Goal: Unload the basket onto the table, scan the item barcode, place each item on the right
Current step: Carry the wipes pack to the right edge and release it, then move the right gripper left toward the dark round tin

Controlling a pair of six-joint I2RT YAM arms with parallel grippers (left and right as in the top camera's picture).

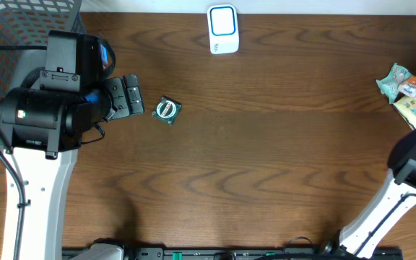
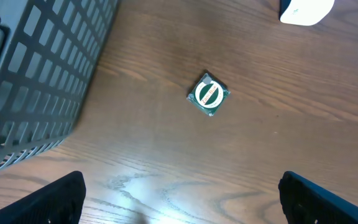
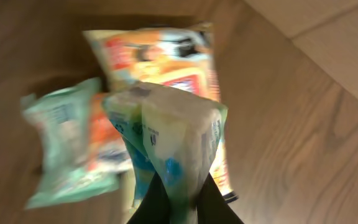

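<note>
Snack pkt (image 3: 179, 137) in R gripper (image 3: 180, 198) pinch

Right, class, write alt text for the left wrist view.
Small green square packet with round white label lies on brown wooden table; grey mesh basket at left, white plastic scanner top right, open left end effector below.

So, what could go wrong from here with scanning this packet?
The right gripper pinches the packet only at one edge; it could slip or swing.
The scanner stands far across the table, a long carry.
The wrist view is blurred and shows no barcode; it may face away.
</note>
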